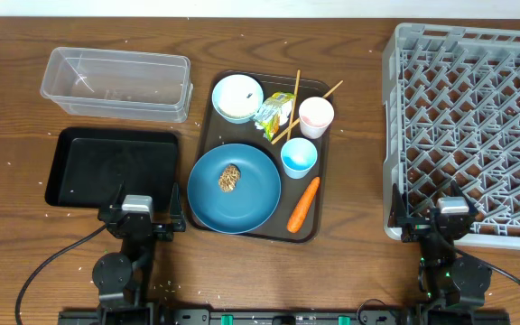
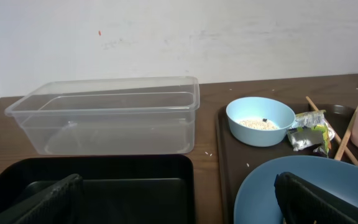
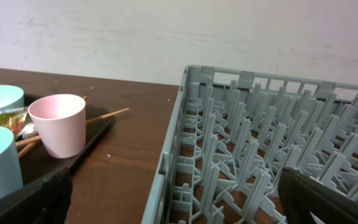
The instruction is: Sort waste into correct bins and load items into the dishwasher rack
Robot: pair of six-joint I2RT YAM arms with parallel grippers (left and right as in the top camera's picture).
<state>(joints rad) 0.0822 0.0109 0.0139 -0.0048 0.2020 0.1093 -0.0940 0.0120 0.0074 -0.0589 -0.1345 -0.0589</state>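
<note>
On the dark brown tray lie the blue plate with the brown food scrap, the orange carrot, the light blue cup, the pink cup, the light blue bowl, the wrapper and the chopsticks. The clear tub and the black tray are at the left, the grey rack at the right. My left gripper is open and empty over the black tray's near edge. My right gripper is open and empty at the rack's front left corner.
The bowl holds some crumbs. The wrapper lies next to it. The pink cup stands upright left of the rack. Crumbs are scattered on the wooden table. A white wall stands behind the table.
</note>
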